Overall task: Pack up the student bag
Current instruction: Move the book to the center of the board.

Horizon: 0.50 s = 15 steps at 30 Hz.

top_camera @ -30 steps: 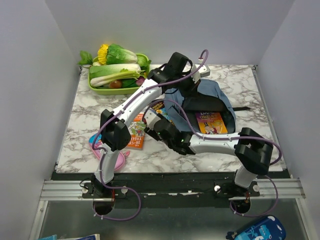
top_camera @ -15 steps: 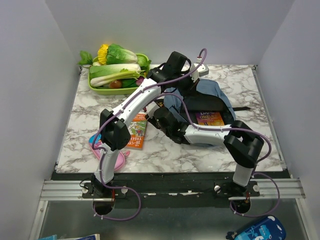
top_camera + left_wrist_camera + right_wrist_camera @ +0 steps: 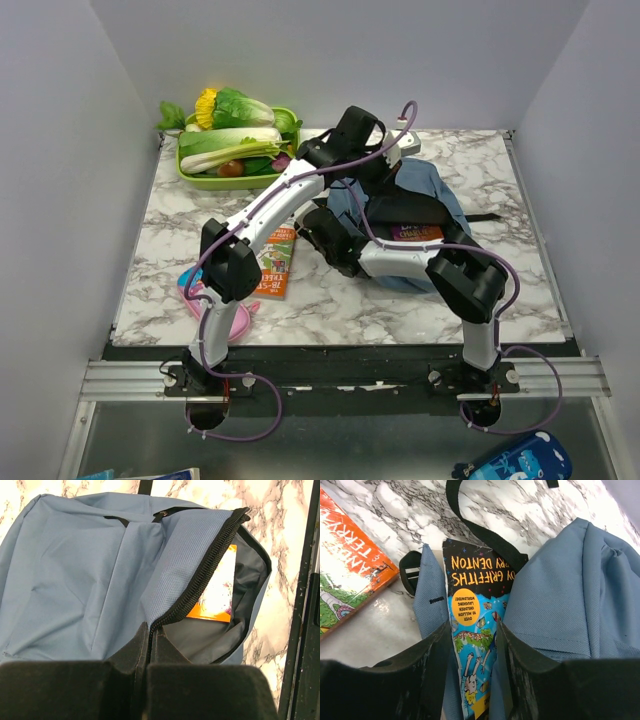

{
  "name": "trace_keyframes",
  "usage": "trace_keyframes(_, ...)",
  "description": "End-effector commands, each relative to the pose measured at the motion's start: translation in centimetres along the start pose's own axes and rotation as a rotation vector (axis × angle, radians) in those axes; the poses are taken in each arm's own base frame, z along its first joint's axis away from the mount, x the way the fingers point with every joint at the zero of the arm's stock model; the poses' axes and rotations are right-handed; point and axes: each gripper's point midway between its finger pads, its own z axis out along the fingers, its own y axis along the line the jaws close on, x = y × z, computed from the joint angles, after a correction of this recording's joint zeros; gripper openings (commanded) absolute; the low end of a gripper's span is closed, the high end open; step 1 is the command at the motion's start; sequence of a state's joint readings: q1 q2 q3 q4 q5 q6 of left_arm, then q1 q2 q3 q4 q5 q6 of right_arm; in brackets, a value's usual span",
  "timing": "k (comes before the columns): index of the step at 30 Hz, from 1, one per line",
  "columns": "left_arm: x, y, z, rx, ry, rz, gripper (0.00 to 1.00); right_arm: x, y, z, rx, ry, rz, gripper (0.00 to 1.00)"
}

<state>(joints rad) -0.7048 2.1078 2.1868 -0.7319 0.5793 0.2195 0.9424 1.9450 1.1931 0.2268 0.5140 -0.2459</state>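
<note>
The student bag (image 3: 432,186) is a dusty-blue backpack lying at the table's middle right, its mouth open. My left gripper (image 3: 372,168) is shut on the bag's zipper edge (image 3: 200,575) and holds the flap up. An orange book (image 3: 216,587) lies inside on the dark lining. My right gripper (image 3: 318,222) is at the bag's left side, open, with a finger on each side of a blue-and-black book (image 3: 472,610) that lies between folds of bag fabric (image 3: 570,590). The jaws do not press on it.
An orange picture book (image 3: 272,262) lies left of the bag, also in the right wrist view (image 3: 345,565). A pink pencil case (image 3: 225,312) lies near the front left. A green tray of vegetables (image 3: 235,150) stands at the back left. A black strap (image 3: 475,525) crosses the blue book's top.
My right gripper has moved down and a little toward the back, still at the bag's left side. Its forearm now covers most of the book inside the bag. The left arm holds still.
</note>
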Motion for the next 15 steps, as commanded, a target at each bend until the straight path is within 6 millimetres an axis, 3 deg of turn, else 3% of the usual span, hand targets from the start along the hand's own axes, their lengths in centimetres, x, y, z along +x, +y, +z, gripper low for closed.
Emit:
trace_keyframes(1, -2.5, -1.0, -1.6, -0.006, -0.07, 0.045, 0.0, 0.9, -0.4, 0.9, 0.034, 0.038, -0.018, 0.49)
trace_keyframes(5, -2.5, -0.8, -1.6, -0.015, -0.068, 0.043, 0.0, 1.6, 0.0, 1.3, 0.018, 0.061, -0.036, 0.5)
trace_keyframes(10, -2.4, -0.6, -1.6, -0.02, -0.065, 0.048, 0.0, 2.3, 0.1, 0.9, 0.009, 0.075, -0.013, 0.59)
trace_keyframes(15, -2.4, -0.6, -1.6, -0.018, -0.065, 0.047, 0.0, 2.7, -0.4, 1.1, 0.049, 0.094, -0.035, 0.58)
